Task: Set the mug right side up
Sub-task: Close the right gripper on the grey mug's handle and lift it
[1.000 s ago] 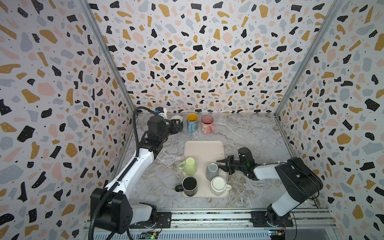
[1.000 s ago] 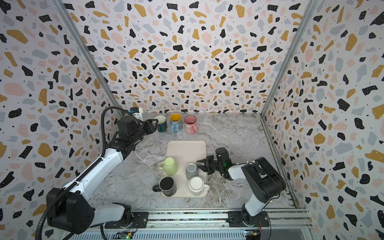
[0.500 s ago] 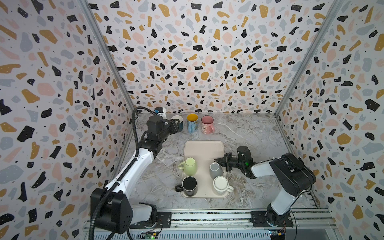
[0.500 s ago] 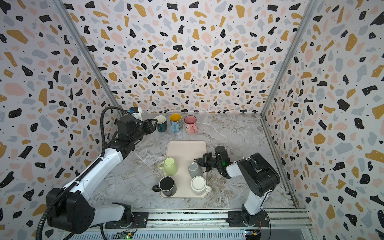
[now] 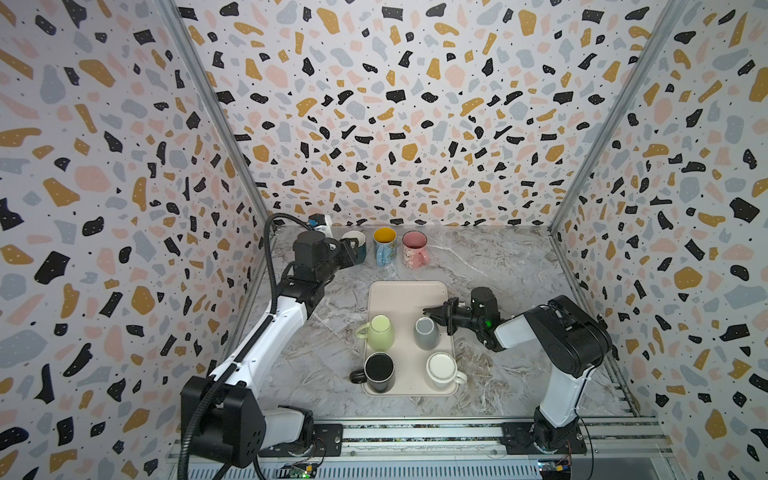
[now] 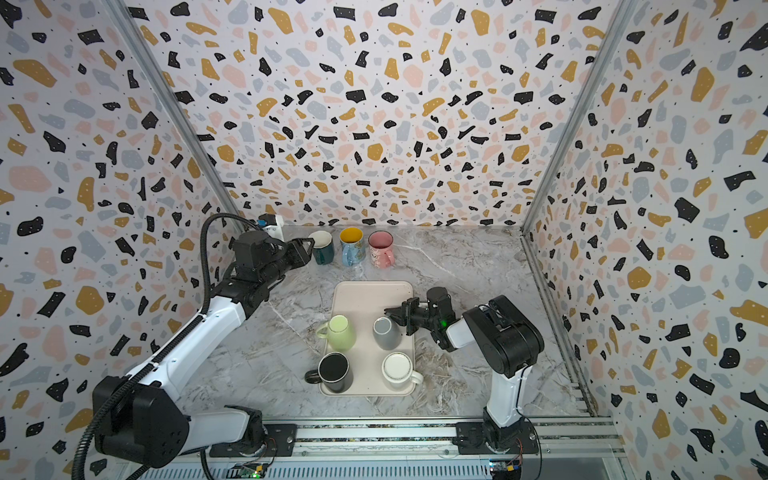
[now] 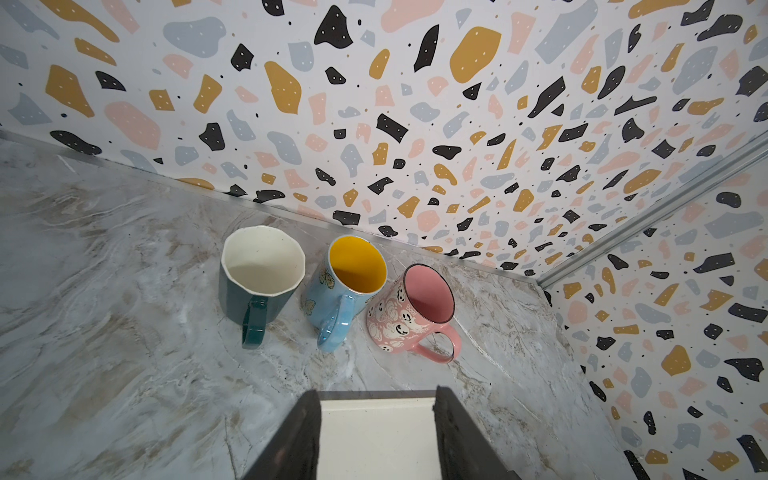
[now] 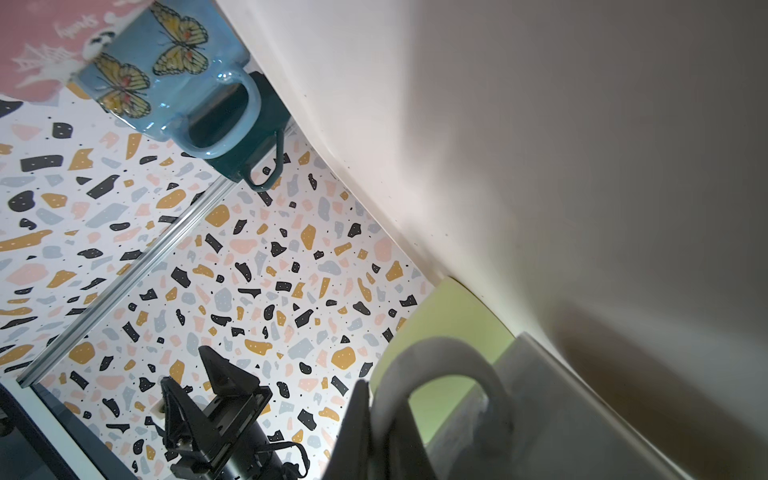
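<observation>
Mug: the gray mug (image 5: 427,338) stands mouth down on the right half of the cream tray (image 5: 407,295), just beside the green mug (image 5: 380,332).
Right claw: the right gripper (image 5: 436,316) lies low and sideways over the tray's edge, its jaws pinched tight on the mug's handle (image 8: 440,374).
Left claw: the left gripper (image 7: 376,399) hovers at the back near the teal mug (image 7: 259,274), jaws parted, holding nothing.
Step in hand: the handle is caught, so the lift and wrist roll come next.
Doing it well: the mug should probably rise clear of the tray before it turns, so the rim cannot drag. It then needs a slow half roll and a flat set-down before release.
Watch for: the body may swing on its handle, and 2 neighbours, the green mug and the white mug (image 5: 442,370), stand close.
Materials: the mug looks like smooth, hard, matte-glazed ceramic, likely slippery in a pinch.
Shapes: the body is round and slightly tapered and the handle is a thick rounded loop. The tray is flat with a low rim and rounded corners.
</observation>
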Robot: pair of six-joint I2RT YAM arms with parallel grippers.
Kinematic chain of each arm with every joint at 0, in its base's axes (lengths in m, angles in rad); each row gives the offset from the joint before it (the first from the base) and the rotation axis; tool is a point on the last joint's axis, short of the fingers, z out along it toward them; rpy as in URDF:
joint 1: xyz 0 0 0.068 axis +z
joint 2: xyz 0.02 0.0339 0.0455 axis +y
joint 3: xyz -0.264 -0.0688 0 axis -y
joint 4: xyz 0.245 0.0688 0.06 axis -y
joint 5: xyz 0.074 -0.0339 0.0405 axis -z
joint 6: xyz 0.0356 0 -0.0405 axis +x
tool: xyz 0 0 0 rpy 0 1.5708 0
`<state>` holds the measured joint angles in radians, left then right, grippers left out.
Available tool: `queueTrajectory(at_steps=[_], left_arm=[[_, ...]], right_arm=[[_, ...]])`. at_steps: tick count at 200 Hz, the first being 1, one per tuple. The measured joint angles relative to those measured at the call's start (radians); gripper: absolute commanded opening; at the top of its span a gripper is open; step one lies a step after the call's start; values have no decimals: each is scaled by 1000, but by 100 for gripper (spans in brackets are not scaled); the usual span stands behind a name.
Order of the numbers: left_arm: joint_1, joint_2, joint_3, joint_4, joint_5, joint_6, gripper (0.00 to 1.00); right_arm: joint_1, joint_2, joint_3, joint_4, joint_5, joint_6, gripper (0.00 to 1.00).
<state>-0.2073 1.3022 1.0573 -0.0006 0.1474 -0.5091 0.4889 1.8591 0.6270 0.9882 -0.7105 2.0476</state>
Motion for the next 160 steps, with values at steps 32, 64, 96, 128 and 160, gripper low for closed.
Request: queueTrajectory(at_steps=[32, 64, 96, 128, 160], left_arm=[[2, 0, 3, -2, 0, 1, 46], [3, 1, 23, -14, 0, 2, 46], [3, 1, 35, -21, 1, 8, 46], [3, 8, 42, -25, 16, 13, 45], [3, 36, 84, -39, 54, 19, 45]], right_arm=[[1, 17, 59, 39, -12, -46, 0], [2, 17, 135, 56, -32, -125, 0], [2, 9, 183, 19, -49, -246, 0], [2, -31, 229, -73, -60, -439, 0], [7, -86, 300, -178, -65, -656, 0]])
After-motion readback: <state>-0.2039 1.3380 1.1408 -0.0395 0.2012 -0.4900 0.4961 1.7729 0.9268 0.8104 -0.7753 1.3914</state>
